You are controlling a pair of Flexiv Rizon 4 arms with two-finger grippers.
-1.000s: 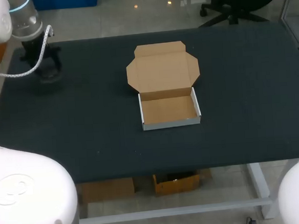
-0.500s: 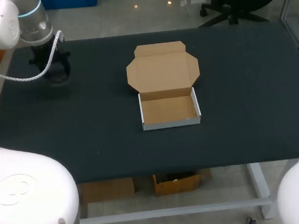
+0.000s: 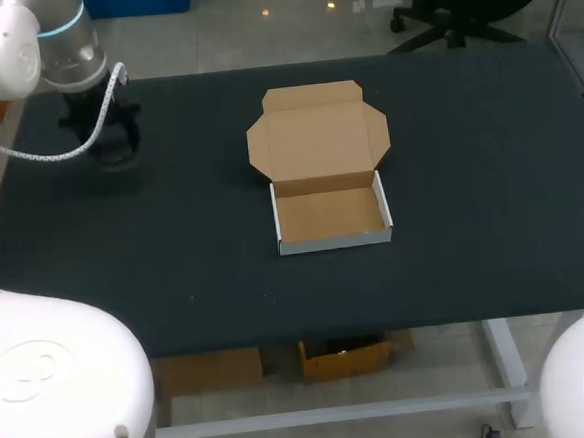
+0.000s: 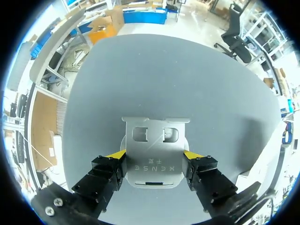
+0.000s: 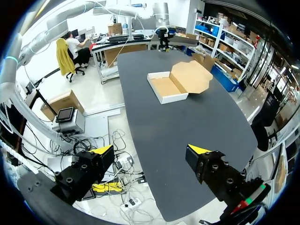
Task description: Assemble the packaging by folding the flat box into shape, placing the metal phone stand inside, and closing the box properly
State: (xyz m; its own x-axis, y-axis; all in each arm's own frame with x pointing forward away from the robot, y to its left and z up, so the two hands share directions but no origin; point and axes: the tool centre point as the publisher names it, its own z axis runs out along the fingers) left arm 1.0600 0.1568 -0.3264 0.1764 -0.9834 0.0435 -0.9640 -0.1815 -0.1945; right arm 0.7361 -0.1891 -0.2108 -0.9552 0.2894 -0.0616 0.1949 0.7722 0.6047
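Nearest you, off the table's right edge, your right gripper hangs with its fingers spread wide and nothing between them. At the middle of the table the box stands folded into a tray, empty, with its lid lying open on the far side. At the far left, your left gripper has its fingers narrowed onto both sides of the metal phone stand. You're on the placing step, I judge: carry the stand right and nearer, then lower it flat into the tray.
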